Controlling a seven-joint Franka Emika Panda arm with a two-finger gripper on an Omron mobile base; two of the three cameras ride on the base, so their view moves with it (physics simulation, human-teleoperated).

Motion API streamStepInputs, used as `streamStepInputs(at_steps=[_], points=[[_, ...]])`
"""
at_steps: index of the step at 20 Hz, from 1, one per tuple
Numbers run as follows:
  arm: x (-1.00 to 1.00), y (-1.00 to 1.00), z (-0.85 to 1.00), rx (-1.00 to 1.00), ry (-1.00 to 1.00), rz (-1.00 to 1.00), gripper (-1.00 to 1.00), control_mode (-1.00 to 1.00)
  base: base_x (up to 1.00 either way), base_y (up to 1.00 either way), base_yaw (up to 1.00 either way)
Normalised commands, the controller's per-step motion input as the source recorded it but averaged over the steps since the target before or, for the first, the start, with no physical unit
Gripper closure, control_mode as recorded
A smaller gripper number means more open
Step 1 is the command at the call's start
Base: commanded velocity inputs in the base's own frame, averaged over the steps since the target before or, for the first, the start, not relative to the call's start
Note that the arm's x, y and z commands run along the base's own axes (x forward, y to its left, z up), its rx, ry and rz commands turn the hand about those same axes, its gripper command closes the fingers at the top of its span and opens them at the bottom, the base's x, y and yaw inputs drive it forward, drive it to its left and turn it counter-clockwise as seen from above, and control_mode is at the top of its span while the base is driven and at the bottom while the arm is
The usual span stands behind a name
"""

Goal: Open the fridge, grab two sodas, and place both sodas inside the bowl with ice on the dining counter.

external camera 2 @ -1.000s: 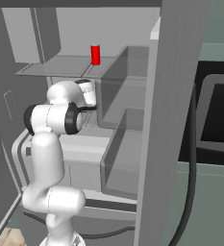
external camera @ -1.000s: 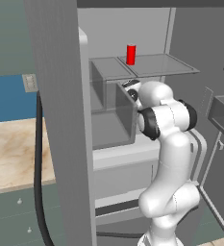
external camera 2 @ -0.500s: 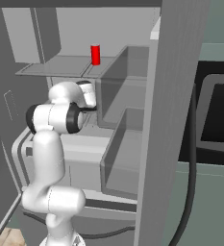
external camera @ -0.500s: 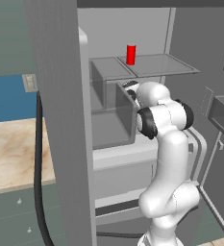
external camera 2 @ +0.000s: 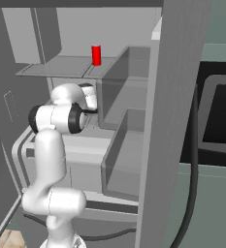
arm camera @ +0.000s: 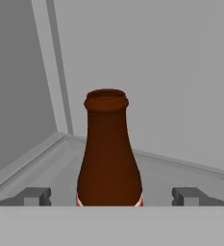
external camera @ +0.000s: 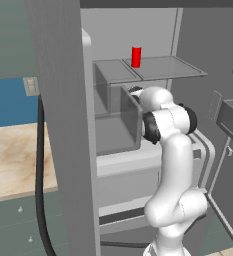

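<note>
— While your gripper (arm camera: 111,196) stood wide open, where was the soda?
— You had the smooth brown bottle (arm camera: 108,151), flared lip, upright between the jaws, on the fridge's (arm camera: 180,72) flat grey shelf.

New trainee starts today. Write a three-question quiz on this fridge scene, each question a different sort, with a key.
1. True or false: the gripper is shut on the brown bottle.
2. Multiple choice: the red can stands on (A) the dining counter, (B) the upper fridge shelf, (C) a door bin.
3. Fill in: in the hand view, the bottle stands ______ the two fingertips.

Key: 1 false, the gripper is open with a fingertip on either side of the bottle and apart from it; 2 B; 3 between.
</note>
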Motion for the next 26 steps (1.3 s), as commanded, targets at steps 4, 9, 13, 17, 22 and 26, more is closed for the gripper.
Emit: streamStepInputs(at_steps=[4, 9, 13, 17, 22, 26], points=[[0.13, 0.05, -0.21, 0.0, 0.0, 0.02, 1.0, -1.0, 0.0, 0.0, 0.0], [0.09, 0.06, -0.2, 0.0, 0.0, 0.02, 1.0, -1.0, 0.0, 0.0, 0.0], [0.0, 0.04, -0.13, 0.0, 0.0, 0.01, 1.0, -1.0, 0.0, 0.0, 0.0], [0.0, 0.0, -0.06, 0.0, 0.0, 0.0, 1.0, -1.0, 0.0, 0.0, 0.0], [0.0, 0.0, -0.09, 0.0, 0.0, 0.0, 1.0, -1.0, 0.0, 0.0, 0.0], [-0.05, -0.05, -0.15, 0.0, 0.0, 0.0, 1.0, -1.0, 0.0, 0.0, 0.0]])
